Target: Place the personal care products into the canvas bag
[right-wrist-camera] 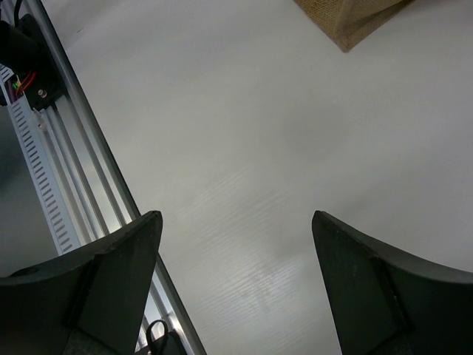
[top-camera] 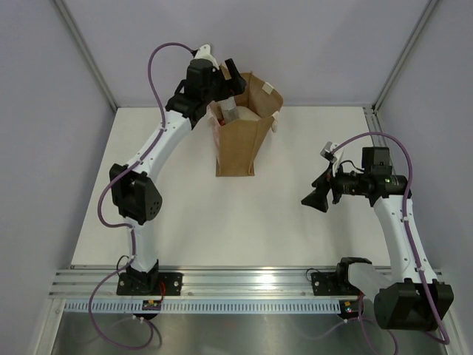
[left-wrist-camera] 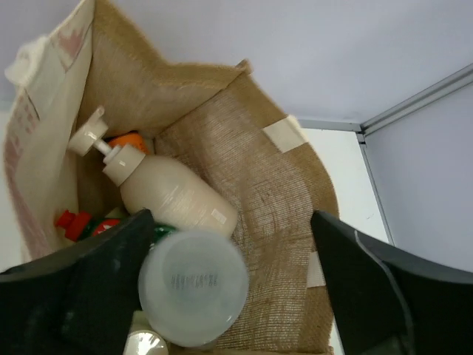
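Note:
The canvas bag (top-camera: 236, 144) stands upright at the back of the table, its mouth open. My left gripper (top-camera: 230, 78) hovers over that mouth, jaws spread wide. In the left wrist view a pale bottle (left-wrist-camera: 194, 287) shows its round base, blurred, close to the left finger and well clear of the right one. My left gripper (left-wrist-camera: 229, 222) looks down past it into the bag (left-wrist-camera: 273, 185). A beige-pink pump bottle (left-wrist-camera: 174, 194), an orange bottle (left-wrist-camera: 127, 140), a red cap (left-wrist-camera: 72, 220) and something dark green (left-wrist-camera: 159, 233) lie inside. My right gripper (top-camera: 316, 198) hangs open and empty over bare table.
The right wrist view shows the gripper (right-wrist-camera: 235, 222) above white tabletop, the aluminium rail (right-wrist-camera: 89, 170) at the near edge and a corner of the bag (right-wrist-camera: 347, 22). Frame posts (top-camera: 392, 74) and grey walls bound the back.

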